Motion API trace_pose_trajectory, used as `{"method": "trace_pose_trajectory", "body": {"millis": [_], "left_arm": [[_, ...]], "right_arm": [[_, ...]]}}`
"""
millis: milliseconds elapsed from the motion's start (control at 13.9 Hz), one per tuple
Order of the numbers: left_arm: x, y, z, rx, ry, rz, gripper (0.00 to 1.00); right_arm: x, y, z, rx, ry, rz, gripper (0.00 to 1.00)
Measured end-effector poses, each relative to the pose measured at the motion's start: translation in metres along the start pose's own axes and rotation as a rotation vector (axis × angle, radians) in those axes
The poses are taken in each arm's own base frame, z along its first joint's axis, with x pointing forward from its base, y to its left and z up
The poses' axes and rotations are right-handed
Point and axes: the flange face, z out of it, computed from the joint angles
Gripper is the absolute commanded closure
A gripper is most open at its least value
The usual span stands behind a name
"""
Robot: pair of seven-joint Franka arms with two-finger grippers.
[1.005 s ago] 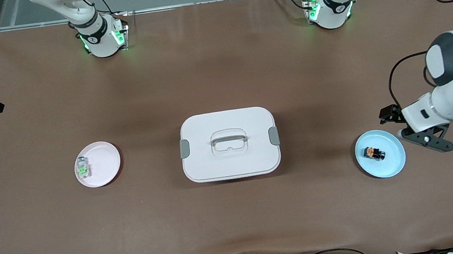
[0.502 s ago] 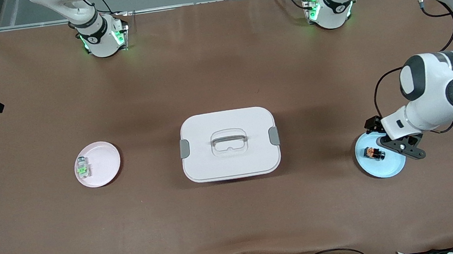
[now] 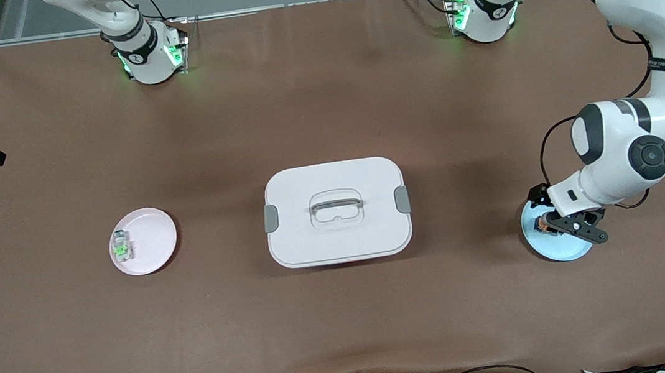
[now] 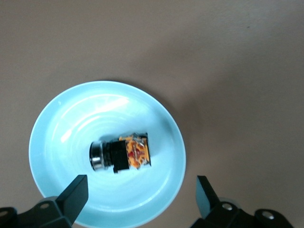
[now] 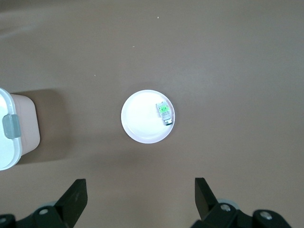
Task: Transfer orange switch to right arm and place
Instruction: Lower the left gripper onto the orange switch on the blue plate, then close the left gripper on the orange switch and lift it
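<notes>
The orange switch (image 4: 123,153) is a stubby black part with an orange face. It lies on its side in the middle of the light blue plate (image 4: 52,123). My left gripper (image 4: 140,192) is open and empty, a little above the plate, with its fingers above the switch. In the front view the left gripper (image 3: 572,228) covers most of the switch (image 3: 540,224) on the blue plate (image 3: 556,250). My right gripper (image 5: 138,190) is open and empty, high above the table near the pink plate (image 5: 140,118); it is at the left edge of the front view.
A white lidded box (image 3: 336,211) with a handle stands mid-table. The pink plate (image 3: 151,241) toward the right arm's end holds a small clear part with green markings (image 3: 121,247). The box edge (image 5: 9,128) shows in the right wrist view.
The left arm has moved down, and its gripper now hangs over the blue plate and hides most of the switch. Nothing else moved.
</notes>
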Motion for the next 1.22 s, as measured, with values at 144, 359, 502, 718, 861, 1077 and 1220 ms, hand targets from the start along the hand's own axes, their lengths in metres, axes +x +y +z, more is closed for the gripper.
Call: {"method": "trace_pose_trajectory", "body": {"millis": [144, 359, 502, 718, 861, 1077, 1220], "left_arm": [[0.001, -0.003, 0.014, 0.01, 0.014, 0.0, 0.0], [-0.003, -0.013, 0.029, 0.021, 0.029, -0.016, 0.0], [-0.005, -0.022, 0.039, 0.036, 0.059, -0.03, 0.0], [-0.008, -0.025, 0.05, 0.034, 0.058, -0.047, 0.0], [-0.007, -0.024, 0.051, 0.031, 0.058, -0.097, 0.0], [-0.007, -0.02, 0.055, 0.026, 0.051, -0.127, 0.06], [-0.009, -0.019, 0.062, 0.02, 0.042, -0.127, 0.39]], "right_arm": [[0.0, 0.0, 0.0, 0.0, 0.0, 0.0, 0.0], [0.0, 0.0, 0.0, 0.0, 0.0, 0.0, 0.0], [0.0, 0.0, 0.002, 0.0, -0.004, 0.0, 0.0], [0.001, 0.0, 0.009, -0.001, -0.016, 0.0, 0.0], [0.001, 0.0, 0.011, -0.001, -0.018, 0.0, 0.0], [0.002, 0.0, 0.011, -0.001, -0.015, 0.0, 0.0], [0.002, 0.0, 0.011, -0.001, -0.015, 0.0, 0.0]]}}
